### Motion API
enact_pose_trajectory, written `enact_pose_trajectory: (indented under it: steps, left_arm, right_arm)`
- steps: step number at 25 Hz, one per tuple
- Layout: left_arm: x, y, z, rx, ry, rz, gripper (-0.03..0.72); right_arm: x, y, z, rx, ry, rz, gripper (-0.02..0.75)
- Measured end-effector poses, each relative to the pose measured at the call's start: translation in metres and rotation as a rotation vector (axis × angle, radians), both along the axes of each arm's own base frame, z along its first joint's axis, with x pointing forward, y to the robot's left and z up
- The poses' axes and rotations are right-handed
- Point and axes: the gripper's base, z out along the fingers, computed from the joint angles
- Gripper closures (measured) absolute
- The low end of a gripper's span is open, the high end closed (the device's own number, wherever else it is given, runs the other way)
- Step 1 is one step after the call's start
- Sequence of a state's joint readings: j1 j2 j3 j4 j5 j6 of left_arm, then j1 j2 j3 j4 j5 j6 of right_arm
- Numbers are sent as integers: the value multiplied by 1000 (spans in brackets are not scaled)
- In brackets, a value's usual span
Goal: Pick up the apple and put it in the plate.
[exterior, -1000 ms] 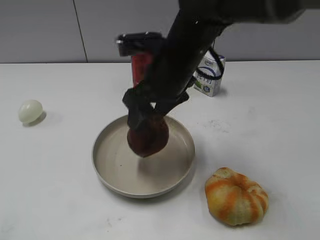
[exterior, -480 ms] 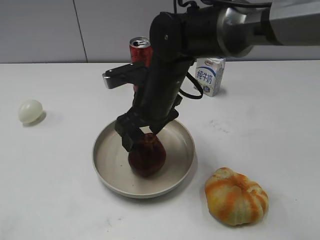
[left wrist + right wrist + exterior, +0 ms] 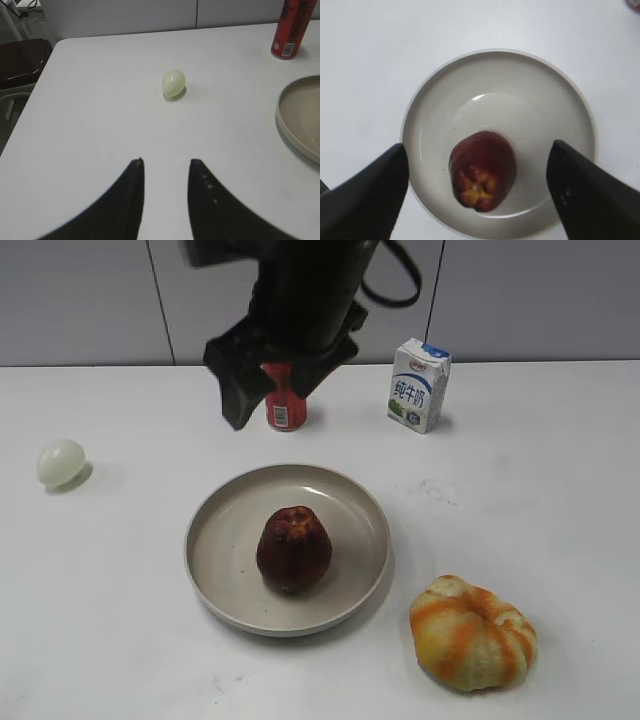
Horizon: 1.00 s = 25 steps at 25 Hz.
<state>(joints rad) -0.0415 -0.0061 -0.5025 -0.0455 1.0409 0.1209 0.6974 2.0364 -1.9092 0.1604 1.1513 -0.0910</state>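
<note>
The dark red apple stands upright in the beige plate, crown up and free of any gripper. In the right wrist view the apple lies in the near half of the plate. My right gripper hangs high above the plate's far side, open and empty; its fingers spread wide on either side of the apple far below. My left gripper is open and empty over bare table, left of the plate's rim; it is out of the exterior view.
A small pale ball lies at the far left and shows in the left wrist view. A red can and a milk carton stand behind the plate. An orange striped pumpkin-like fruit sits front right.
My right gripper lowered the apple into the plate, let go of it, and rose up and back. The apple now stands alone in the plate.
</note>
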Motion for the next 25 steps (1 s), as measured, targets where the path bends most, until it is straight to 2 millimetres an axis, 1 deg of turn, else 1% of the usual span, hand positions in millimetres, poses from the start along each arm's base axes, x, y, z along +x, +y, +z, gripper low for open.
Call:
enact_pose_trajectory:
  steps: [2,4,6,7,9,10,13,16,19,20,22,23,25]
  left_arm:
    - [0,0,0,0,0,0,450]
    - [0,0,0,0,0,0,450]
    - [0,0,0,0,0,0,450]
    - [0,0,0,0,0,0,450]
    - [0,0,0,0,0,0,450]
    - [0,0,0,0,0,0,450]
    - [0,0,0,0,0,0,450]
    - [0,0,0,0,0,0,450]
    - [0,0,0,0,0,0,450]
    - [0,0,0,0,0,0,450]
    - [0,0,0,0,0,0,450]
    - [0,0,0,0,0,0,450]
    - [0,0,0,0,0,0,450]
  right_arm:
    - [-6,-18,31,-8,-49,-48,56]
    - [-10,-39,55,-18,-110,-122,58]
    - [-21,-64,77,-22,-155,-184,60]
    - [-28,-75,82,-34,-164,-202,61]
    - [-49,-96,96,-32,-187,-223,67]
    - [-60,-104,97,-35,-182,-228,71]
    - [-100,-132,103,-19,-179,-244,85]
    - [-140,-161,95,-17,-159,-270,110]
    - [-177,-187,75,-28,-130,-285,136]
    - [-189,-196,72,-16,-130,-287,141]
    - [-212,-210,57,-1,-120,-287,146]
    - [-221,-216,53,19,-134,-288,146]
    - [-237,-227,38,46,-147,-289,146]
